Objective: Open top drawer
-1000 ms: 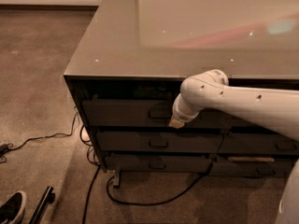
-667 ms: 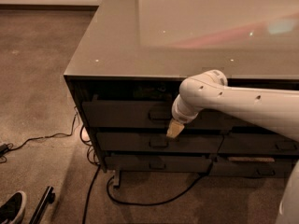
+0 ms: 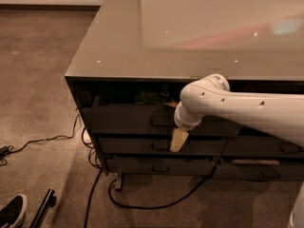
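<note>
The top drawer (image 3: 121, 120) is the wide dark front just under the glossy tabletop (image 3: 142, 42), with a small loop pull (image 3: 161, 121) at its centre. A dark gap above its front shows some things inside. My gripper (image 3: 178, 140) hangs down from the white arm (image 3: 247, 113), which reaches in from the right. The gripper's tan tip is below and just right of the pull, in front of the second drawer (image 3: 133, 145). It holds nothing that I can see.
A third drawer (image 3: 156, 166) sits lowest, and a second drawer stack (image 3: 261, 148) is at the right behind the arm. Black cables (image 3: 142, 205) trail on the carpet under and left of the cabinet. A shoe (image 3: 12, 212) and a dark bar (image 3: 42, 208) lie bottom left.
The gripper has turned to point more nearly straight down, in front of the second drawer. The top drawer has come out slightly; the other drawers look unmoved.
</note>
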Controlling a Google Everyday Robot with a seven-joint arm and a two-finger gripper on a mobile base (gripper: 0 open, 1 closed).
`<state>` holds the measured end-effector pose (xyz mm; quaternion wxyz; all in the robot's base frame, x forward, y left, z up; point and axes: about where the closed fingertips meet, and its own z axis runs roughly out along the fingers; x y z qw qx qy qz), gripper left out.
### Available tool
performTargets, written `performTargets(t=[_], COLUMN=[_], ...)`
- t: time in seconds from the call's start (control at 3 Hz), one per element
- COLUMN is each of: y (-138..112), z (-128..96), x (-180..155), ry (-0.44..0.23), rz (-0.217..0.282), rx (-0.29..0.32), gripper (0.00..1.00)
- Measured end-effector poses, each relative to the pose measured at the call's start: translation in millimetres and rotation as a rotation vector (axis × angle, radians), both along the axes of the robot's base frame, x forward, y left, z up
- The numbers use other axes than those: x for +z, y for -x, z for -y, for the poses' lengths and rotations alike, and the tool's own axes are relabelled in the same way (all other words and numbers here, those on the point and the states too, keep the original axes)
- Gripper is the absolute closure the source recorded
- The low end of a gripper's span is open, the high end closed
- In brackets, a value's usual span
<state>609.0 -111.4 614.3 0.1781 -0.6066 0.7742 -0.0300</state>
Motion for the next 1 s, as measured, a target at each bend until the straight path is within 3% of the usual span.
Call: performTargets(t=[0.33,1.0], y=[14,14], z=[4,4], x=[-7,7], ry=[0.024,0.024], rz=[-0.014,-0.014], rx=[-0.001,-0.001], gripper=[0.19,0.65])
